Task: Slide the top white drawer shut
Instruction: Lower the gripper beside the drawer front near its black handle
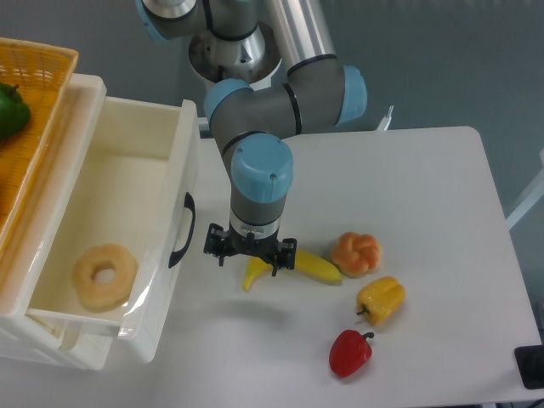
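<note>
The top white drawer stands pulled far out at the left, its black curved handle on the front panel facing right. A pale ring-shaped pastry lies inside it. My gripper hangs open just right of the handle, a short gap away from the drawer front, with nothing between its fingers. It is above the left end of a yellow banana on the table.
A wicker basket holding a green pepper sits on top of the drawer unit. To the right on the white table lie an orange pumpkin-shaped toy, a yellow pepper and a red pepper.
</note>
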